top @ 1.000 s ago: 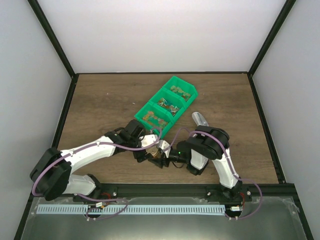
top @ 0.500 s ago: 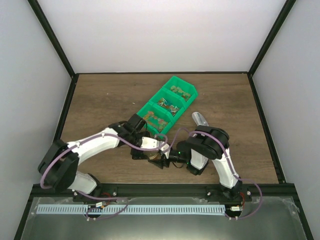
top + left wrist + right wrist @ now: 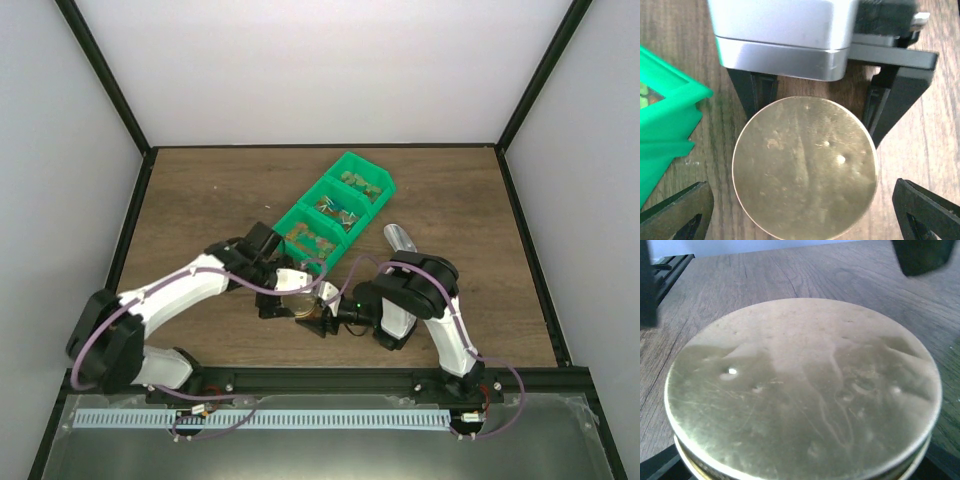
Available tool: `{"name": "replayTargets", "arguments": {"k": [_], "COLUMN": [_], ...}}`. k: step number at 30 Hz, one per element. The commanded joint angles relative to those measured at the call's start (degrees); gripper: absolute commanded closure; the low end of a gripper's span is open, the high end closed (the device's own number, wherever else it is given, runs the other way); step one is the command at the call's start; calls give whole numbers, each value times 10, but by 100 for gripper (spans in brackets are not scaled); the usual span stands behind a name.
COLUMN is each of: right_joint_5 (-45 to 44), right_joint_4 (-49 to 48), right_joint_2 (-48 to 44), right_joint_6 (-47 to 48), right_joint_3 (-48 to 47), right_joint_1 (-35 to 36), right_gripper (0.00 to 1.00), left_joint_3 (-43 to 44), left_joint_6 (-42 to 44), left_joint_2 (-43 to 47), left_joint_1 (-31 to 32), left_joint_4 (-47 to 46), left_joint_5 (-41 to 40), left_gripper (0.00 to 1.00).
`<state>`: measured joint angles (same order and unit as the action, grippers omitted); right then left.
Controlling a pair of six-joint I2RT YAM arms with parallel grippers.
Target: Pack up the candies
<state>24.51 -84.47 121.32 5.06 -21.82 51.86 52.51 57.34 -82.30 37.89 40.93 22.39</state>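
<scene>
A jar with a round gold lid stands on the table just in front of the green bins. My right gripper is shut on the jar below the lid, its black fingers reaching under the lid's rim on both sides. My left gripper hovers over the lid, open, with its fingertips well clear of the rim. The lid fills the right wrist view. The candies lie as small mixed pieces in three joined green bins.
A metal scoop lies on the table right of the bins, close to my right arm. The nearest green bin's corner sits just behind the jar. Black frame posts and pale walls close in the table.
My left gripper has opened wider, and it has risen slightly, still over the lid. The right gripper and the jar have stayed put.
</scene>
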Motion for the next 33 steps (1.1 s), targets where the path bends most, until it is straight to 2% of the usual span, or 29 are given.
{"name": "replayTargets", "arguments": {"k": [1,5,10,24,28,33], "right_joint_5": [5,2,-3,-7,-6,5], "right_joint_4": [54,55,55,60,60,58], "right_joint_2": [22,25,22,21,21,21], "right_joint_6": [-17,-20,-22,-22,-21,-13], "right_joint_3": [-2,-4,-3,-4,-3,-3], "right_joint_1": [4,5,4,4,4,4], "right_gripper": [66,66,66,66,66,66], "left_joint_3": [-67,-81,-86,-108,-107,-107], "left_joint_6": [-166,-301,-374,-373,-360,-268], "left_joint_2": [72,69,58,50,52,52], "left_joint_1": [13,23,32,71,70,68], "left_joint_4": [-87,-132,-154,-157,-154,-138], "left_joint_5": [-2,-19,-74,-96,-91,-86], "left_gripper": [0,0,0,0,9,17]}}
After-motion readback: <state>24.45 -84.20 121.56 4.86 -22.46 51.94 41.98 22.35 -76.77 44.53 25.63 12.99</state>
